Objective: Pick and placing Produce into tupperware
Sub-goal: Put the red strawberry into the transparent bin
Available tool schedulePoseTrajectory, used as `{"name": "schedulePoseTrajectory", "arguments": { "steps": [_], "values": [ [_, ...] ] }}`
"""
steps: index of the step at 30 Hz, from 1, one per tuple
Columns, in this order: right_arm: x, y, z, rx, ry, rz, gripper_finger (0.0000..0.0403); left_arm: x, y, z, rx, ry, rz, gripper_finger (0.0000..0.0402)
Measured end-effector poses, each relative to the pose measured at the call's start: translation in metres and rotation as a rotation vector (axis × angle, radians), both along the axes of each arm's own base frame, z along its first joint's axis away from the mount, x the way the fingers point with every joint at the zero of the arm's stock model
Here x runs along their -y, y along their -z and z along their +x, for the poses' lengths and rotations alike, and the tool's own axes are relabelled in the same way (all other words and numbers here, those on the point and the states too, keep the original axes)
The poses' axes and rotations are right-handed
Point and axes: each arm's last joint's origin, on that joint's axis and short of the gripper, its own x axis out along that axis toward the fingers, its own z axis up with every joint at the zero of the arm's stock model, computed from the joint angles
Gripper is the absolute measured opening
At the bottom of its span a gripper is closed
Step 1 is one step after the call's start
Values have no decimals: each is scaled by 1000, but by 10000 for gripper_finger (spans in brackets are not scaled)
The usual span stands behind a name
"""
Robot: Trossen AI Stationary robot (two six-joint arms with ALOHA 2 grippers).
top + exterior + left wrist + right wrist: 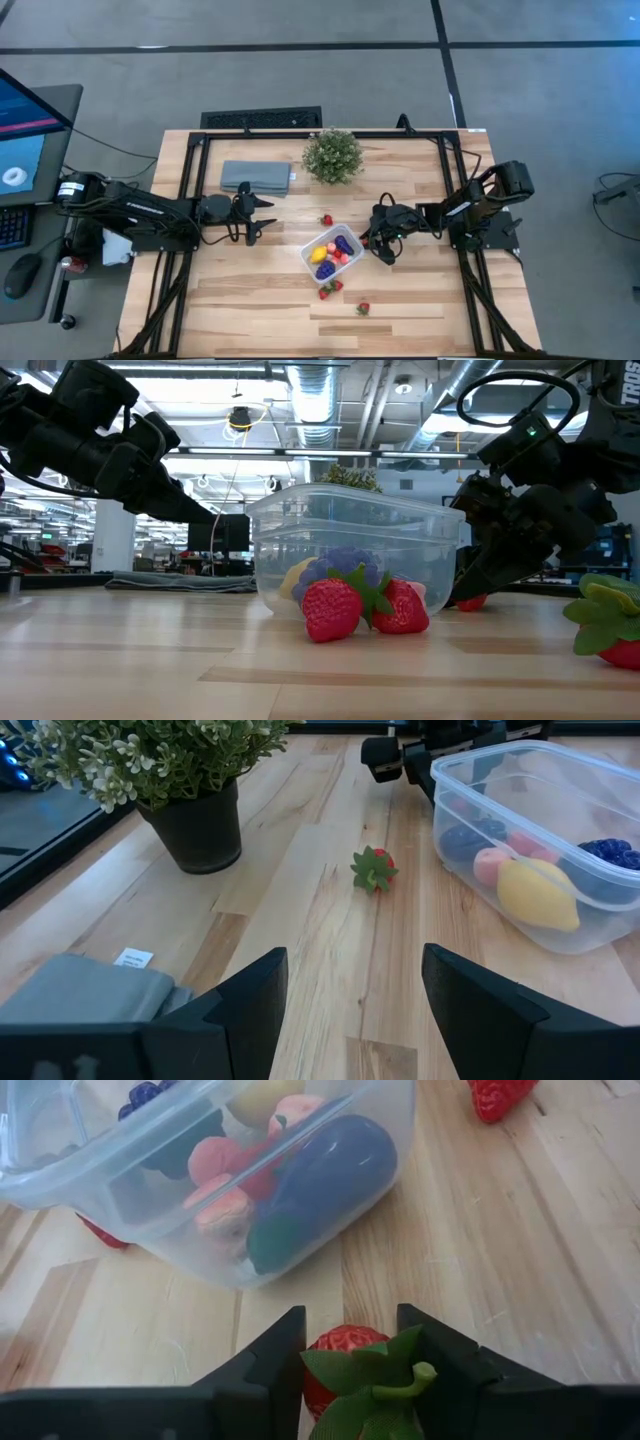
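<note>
My right gripper (348, 1355) is clamped on a red strawberry (352, 1370) — its green leafy cap sits between my two dark fingers (262, 1358), with the berry held just off the wooden table (250, 300) right beside the tupperware (332, 252). That clear box sits near the middle of the table, a little toward my right side, and it already holds a yellow piece (319, 254), a dark purple piece (345, 243), a cluster of purple grapes (324, 270) and a few small pink-red ones (225, 1210); through its wall I can see that same dark purple piece (330, 1165) lying against the near side. Two more strawberries (329, 289) lie touching each other on the table just outside the box's front corner, another (363, 308) lies farther toward the table's front edge, and one (326, 220) rests between the box and the potted plant (333, 154). My left gripper (350, 990) hangs above the table to the left of the box, fingers spread apart and empty, pointing toward the lone strawberry (374, 870) near the plant. A folded grey-blue cloth (256, 177) lies at the back of the table just left of the plant, close to my left arm.
</note>
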Motion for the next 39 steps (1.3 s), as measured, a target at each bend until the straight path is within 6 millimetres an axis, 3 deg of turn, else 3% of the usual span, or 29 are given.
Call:
{"name": "schedulePoseTrajectory", "arguments": {
  "steps": [16,24,39],
  "values": [
    [0,0,0,2,-5,-5,163,0,0,0,0,0,0,224],
    [0,0,0,1,-7,-6,190,0,0,0,0,0,0,224],
    [0,1,-1,-15,-1,0,192,0,0,0,-4,0,0,224]
  ]
}}
